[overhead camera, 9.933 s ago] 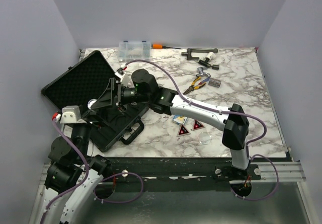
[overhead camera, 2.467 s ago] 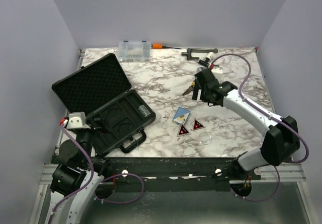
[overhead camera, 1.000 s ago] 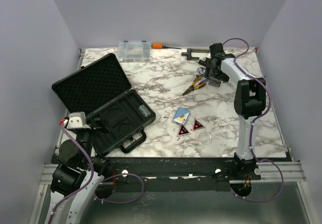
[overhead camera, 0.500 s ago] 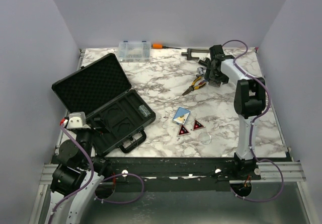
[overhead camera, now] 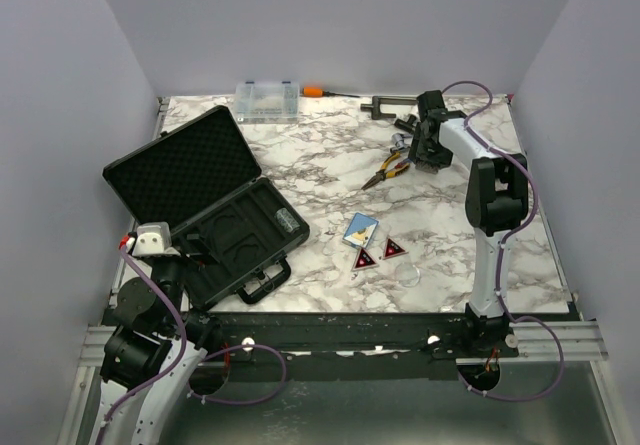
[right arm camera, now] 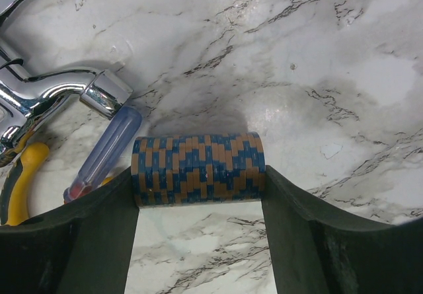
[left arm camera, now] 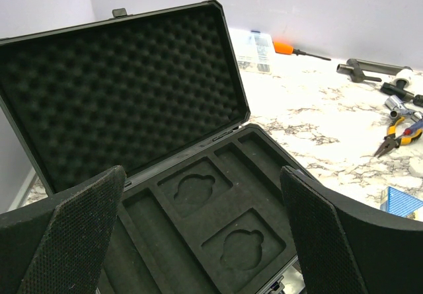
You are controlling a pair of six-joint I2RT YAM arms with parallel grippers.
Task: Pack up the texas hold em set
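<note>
My left gripper (left arm camera: 198, 195) sits at the near left corner, its fingers (left arm camera: 79, 241) spread wide with nothing between them, facing the open case (overhead camera: 215, 215). The case lies on the left of the table (overhead camera: 320, 180), its foam lid (left arm camera: 119, 89) tilted back and up. The tray (left arm camera: 211, 234) faces up, and the moulded pockets I can see hold nothing but a clear-wrapped roll toward the right end.

Along the back edge I see a clear box (overhead camera: 267, 98) and, just right of it, an orange-handled screwdriver (overhead camera: 316, 91).

Mid-table, right of the case, the blue deck (overhead camera: 360, 229) lies flat. Two red-black triangles (overhead camera: 364, 259) lie just in front of it, side by side. The clear disc (overhead camera: 408, 277) is a little further right, near the front edge.

Toward the back right are the pliers (overhead camera: 390, 170), with yellow handles. My right arm reaches out to that spot. In the wrist view the right gripper (right arm camera: 198, 178) is clamped on a roll of blue-and-tan chips (right arm camera: 198, 162), held on its side, one finger against each end. A chrome tool (right arm camera: 66, 92) and a small blue-handled driver (right arm camera: 106, 152) lie just left of the roll. I cannot tell whether the chips are off the marble.
</note>
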